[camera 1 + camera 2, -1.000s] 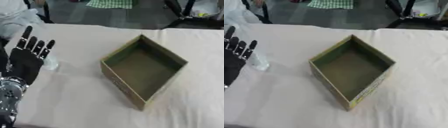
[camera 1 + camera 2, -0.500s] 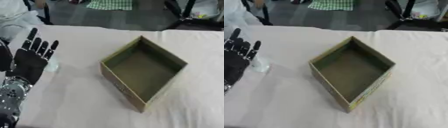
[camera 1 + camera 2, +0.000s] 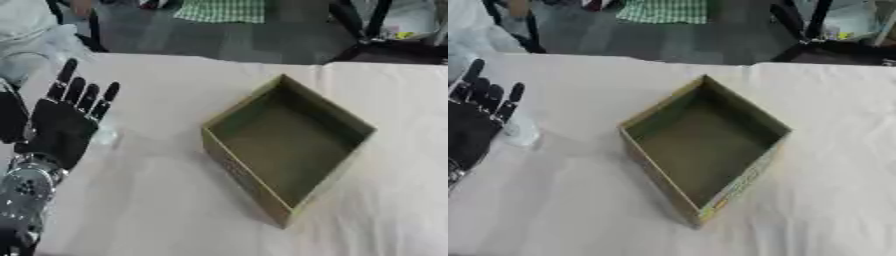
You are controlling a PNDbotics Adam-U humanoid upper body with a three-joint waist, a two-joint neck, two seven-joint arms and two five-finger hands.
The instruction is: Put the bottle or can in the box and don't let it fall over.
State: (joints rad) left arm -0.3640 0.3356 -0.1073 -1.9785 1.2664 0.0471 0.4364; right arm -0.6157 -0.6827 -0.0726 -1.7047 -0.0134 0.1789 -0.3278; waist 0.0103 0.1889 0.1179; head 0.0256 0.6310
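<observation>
Showing only as a small, clear, pale shape: the bottle [image 3: 521, 133], sitting on the table [image 3: 157, 210] at the left, well apart from the box [image 3: 236, 170]. Not possible to tell whether standing upright or lying, nor whether holding any liquid. Looking like thin see-through plastic, so probably being light, smooth and easy to tip or to slide away.

Hovering just beside it: the left hand [image 3: 59, 131], black, with fingers straight and spread apart, pointing away from the body, holding nothing. Hiding part of the bottle, so not clear whether touching it or not. Right hand not showing in either view.

Risking the following from here:
- knocking the bottle over with the straight fingers while closing around it;
- squeezing the soft wall and letting it slip out during the lift;
- catching the near wall of the box on the way in and tilting the bottle;
- setting it down askew on the floor of the box, so toppling at release.

Sitting in the middle of the table, turned like a diamond: the box, olive-green cardboard, open on top, empty, with thin upright walls and a flat floor. Covering the table: a pale cloth, slightly wrinkled, perhaps dragging under a pushed thing.
</observation>
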